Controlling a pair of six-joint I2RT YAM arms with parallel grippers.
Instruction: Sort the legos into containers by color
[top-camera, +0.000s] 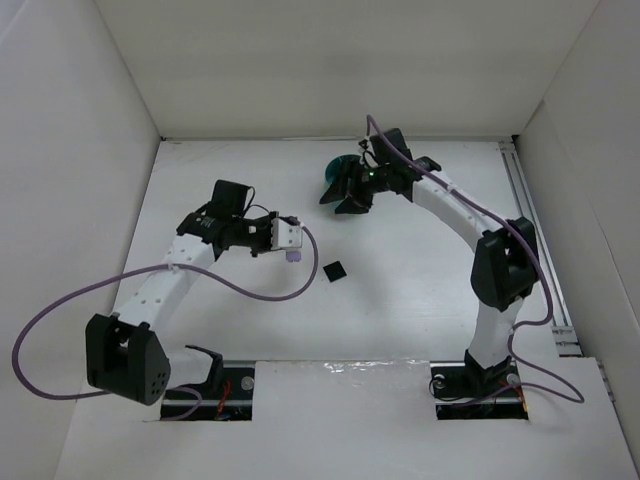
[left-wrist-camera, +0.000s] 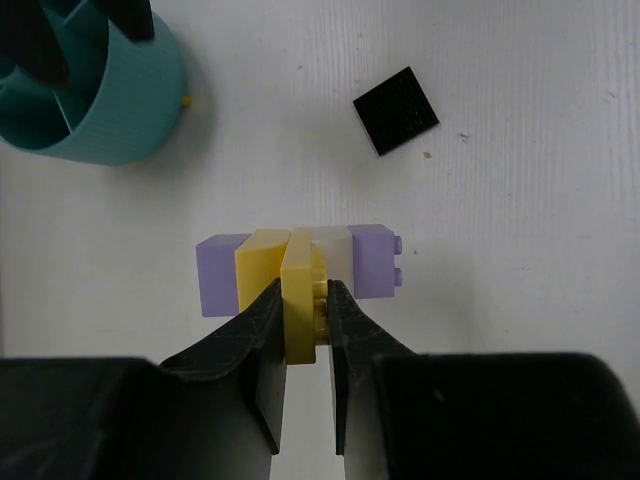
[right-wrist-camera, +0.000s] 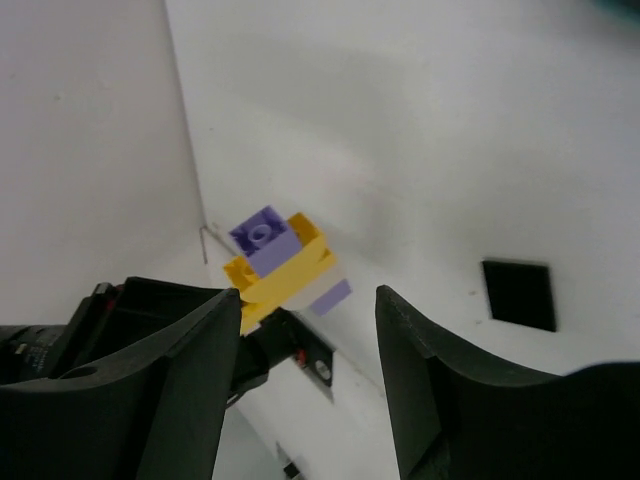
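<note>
Teal dish (top-camera: 338, 166) lies beyond and right of the left gripper (top-camera: 290, 243), with the right gripper (top-camera: 345, 197) nearer it. Left wrist: jaws clamped on the yellow-purple brick cluster (left-wrist-camera: 300, 270), its long axis crosswise. Right wrist: fingers spread, empty; black brick (right-wrist-camera: 518, 295) lies loose.

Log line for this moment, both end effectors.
left end effector: shut on yellow-purple lego cluster | right end effector: open at teal dish | black lego: loose on table
</note>
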